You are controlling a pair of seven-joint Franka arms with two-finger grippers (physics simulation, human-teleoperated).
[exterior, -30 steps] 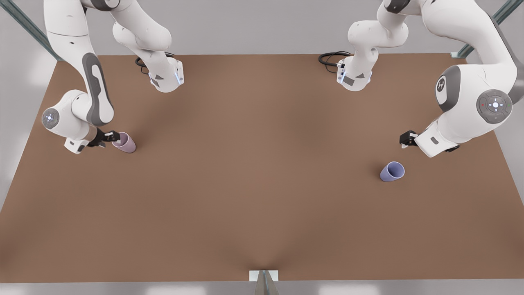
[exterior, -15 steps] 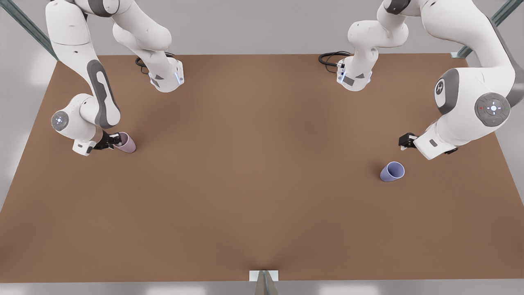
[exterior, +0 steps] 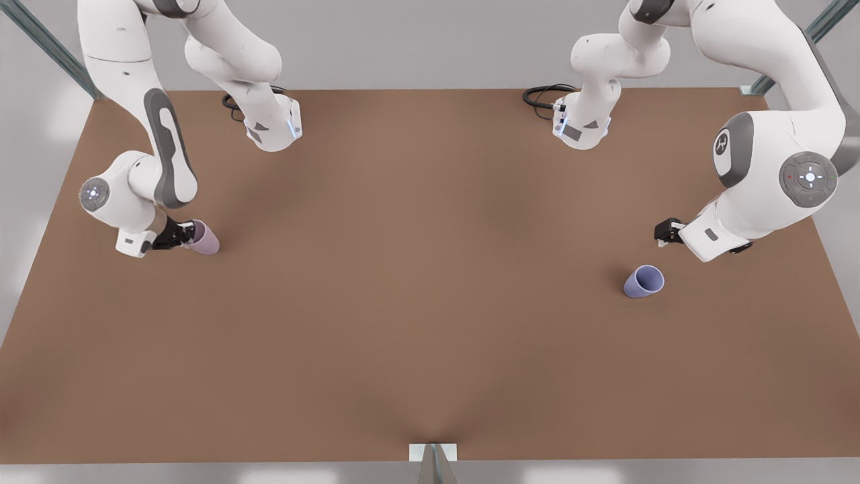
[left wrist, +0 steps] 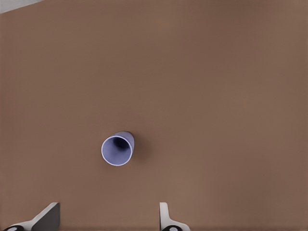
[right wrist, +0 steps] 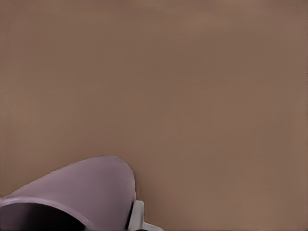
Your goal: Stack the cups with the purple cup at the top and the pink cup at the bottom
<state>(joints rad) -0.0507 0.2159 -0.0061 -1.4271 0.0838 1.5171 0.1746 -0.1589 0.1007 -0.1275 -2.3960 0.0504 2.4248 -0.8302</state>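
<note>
The pink cup (exterior: 205, 238) stands at the front view's left on the brown table (exterior: 416, 282). My right gripper (exterior: 183, 234) reaches it from the side and is shut on its rim. In the right wrist view the pink cup (right wrist: 86, 187) looms close, with one fingertip (right wrist: 137, 217) against its outer wall and the other hidden. The purple cup (exterior: 643, 281) stands upright at the front view's right. My left gripper (exterior: 665, 232) hovers a little behind it, apart from it. In the left wrist view this left gripper (left wrist: 106, 215) is open, with the purple cup (left wrist: 117, 148) ahead of its fingers.
Two white arm bases (exterior: 272, 128) (exterior: 581, 124) with black cables stand at the table's far edge. A small metal bracket (exterior: 433, 457) sits at the middle of the near edge. Wide bare tabletop lies between the two cups.
My right gripper has pushed in over the pink cup's rim and closed on it; the cup shifted slightly. My left arm settled a little and then held still.
</note>
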